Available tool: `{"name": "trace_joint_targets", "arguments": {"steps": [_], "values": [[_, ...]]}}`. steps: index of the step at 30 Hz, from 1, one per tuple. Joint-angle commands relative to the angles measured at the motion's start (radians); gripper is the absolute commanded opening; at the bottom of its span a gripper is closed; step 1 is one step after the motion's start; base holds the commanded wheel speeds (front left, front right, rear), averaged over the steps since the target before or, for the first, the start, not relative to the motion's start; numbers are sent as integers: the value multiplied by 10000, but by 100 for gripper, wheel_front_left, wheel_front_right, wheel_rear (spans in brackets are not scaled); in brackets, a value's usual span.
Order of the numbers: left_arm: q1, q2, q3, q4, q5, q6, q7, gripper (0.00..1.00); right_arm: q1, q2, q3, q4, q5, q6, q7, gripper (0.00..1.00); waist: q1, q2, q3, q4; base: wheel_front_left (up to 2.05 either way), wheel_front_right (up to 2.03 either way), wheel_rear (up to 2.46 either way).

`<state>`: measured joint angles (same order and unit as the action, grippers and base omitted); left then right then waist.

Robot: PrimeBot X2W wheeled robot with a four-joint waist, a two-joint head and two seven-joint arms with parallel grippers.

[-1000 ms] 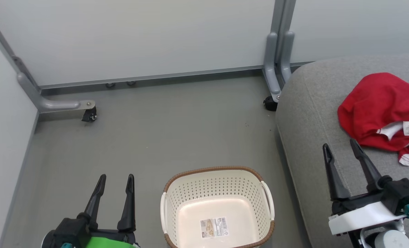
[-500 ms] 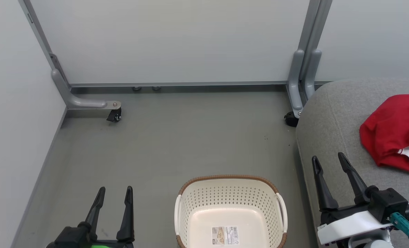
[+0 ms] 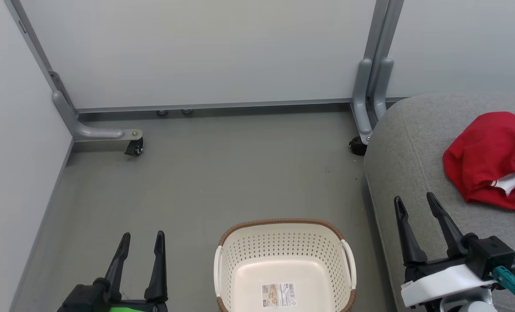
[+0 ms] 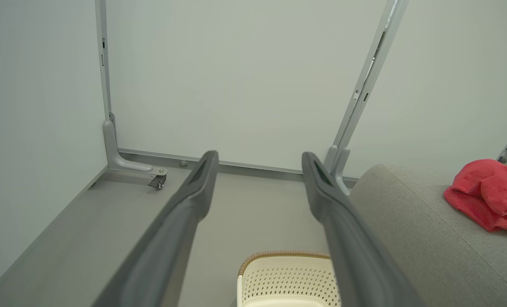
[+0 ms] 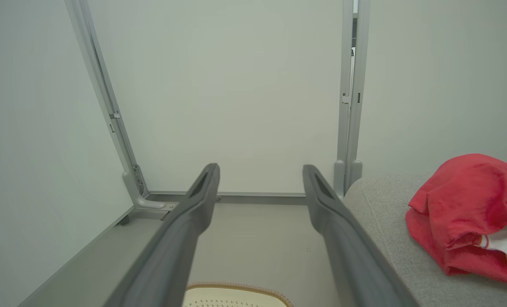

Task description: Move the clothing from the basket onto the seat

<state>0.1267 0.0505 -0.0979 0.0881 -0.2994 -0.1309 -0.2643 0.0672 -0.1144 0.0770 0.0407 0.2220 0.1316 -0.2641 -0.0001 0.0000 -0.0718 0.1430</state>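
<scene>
The red clothing (image 3: 493, 160) with white trim lies crumpled on the grey seat (image 3: 407, 164) at the right; the same clothing (image 4: 488, 194) (image 5: 467, 209) lies on the seat (image 4: 407, 217) (image 5: 377, 204) in both wrist views. The cream basket (image 3: 283, 242) with a brown rim stands on the floor at bottom centre, with a paper label on its bare bottom. My left gripper (image 3: 142, 237) is open, left of the basket. My right gripper (image 3: 415, 200) is open over the seat's near edge, left of the clothing. The basket's rim (image 4: 279, 256) (image 5: 236, 286) sits low in both wrist views.
Pale partition walls enclose the grey floor (image 3: 223, 173). A grey panel foot with a black caster (image 3: 132, 148) juts out at back left. Another grey post with a caster (image 3: 358, 146) stands beside the seat's far corner.
The head camera has shifted, so the whole picture slid right and then slightly back left. Both grippers stay open and empty; the clothing rests where it was on the seat.
</scene>
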Motion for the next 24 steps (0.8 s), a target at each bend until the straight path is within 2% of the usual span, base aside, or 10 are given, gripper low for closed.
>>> {"name": "trace_joint_targets", "arguments": {"steps": [1, 19, 24], "values": [[37, 5, -3, -9, 55, 6, 4, 100, -107, -37, -22, -28, 21, -19, -1, 100, 1, 0, 2, -6, 0, 0, 0], [-6, 9, 624, 580, 496, 6, 4, 100, -133, 119, -207, 197, -307, -19, -1, 100, 1, 0, 5, -84, 0, 0, 0], [-63, 7, 543, 681, 230, 6, 4, 100, -136, 140, -234, 304, -258, -19, -1, 100, 1, 0, -3, -87, 0, 0, 0]]}}
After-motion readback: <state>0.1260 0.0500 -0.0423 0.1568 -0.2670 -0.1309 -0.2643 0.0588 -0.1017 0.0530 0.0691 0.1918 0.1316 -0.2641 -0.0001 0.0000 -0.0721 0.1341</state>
